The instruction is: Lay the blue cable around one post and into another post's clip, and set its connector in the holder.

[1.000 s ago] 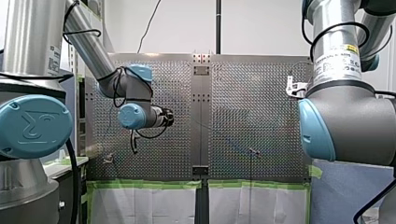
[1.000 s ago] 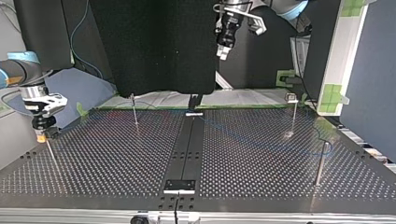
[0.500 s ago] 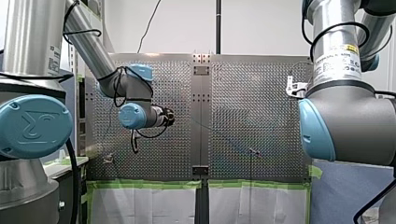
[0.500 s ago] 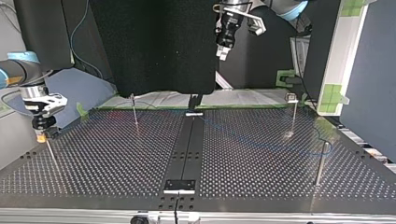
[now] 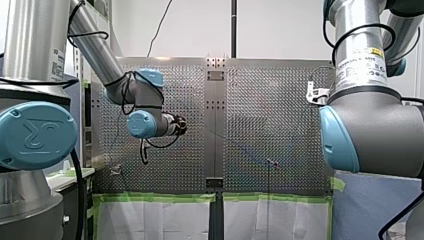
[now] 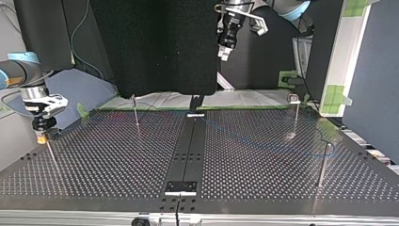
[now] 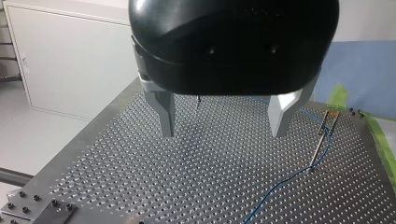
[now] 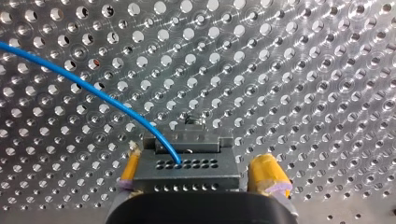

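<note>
Change: your left pincer (image 7: 223,131) has not moved in the top view over the last second. Nothing else has shifted.
Left pincer: spread wide and empty, hanging high over the perforated plate with nothing between its fingers.
Right pincer: your right pincer (image 8: 200,176) has not moved. It sits low at the bench's edge on the top view's left. Its yellow pads (image 8: 268,179) stand apart on either side of the connector (image 8: 187,165), so it reads as open around that block.
Blue cable: the blue cable (image 8: 93,85) arcs over the plate and enters the connector from above. In the left wrist view it lies on the bench, then climbs beside the clip post (image 7: 322,141) to its top. In the top view a faint blue line bends at the plain post (image 6: 323,165) near the bench's edge on that view's right.
Holder: you cannot tell the holder apart from the connector block here, so seating is unconfirmed.
Meaning: the left arm staying still and empty suggests the routing is judged finished. Only the connector end looks open, and it rests with your right arm.
Watch: slack near the clip post could lift out if the connector is tugged.
</note>
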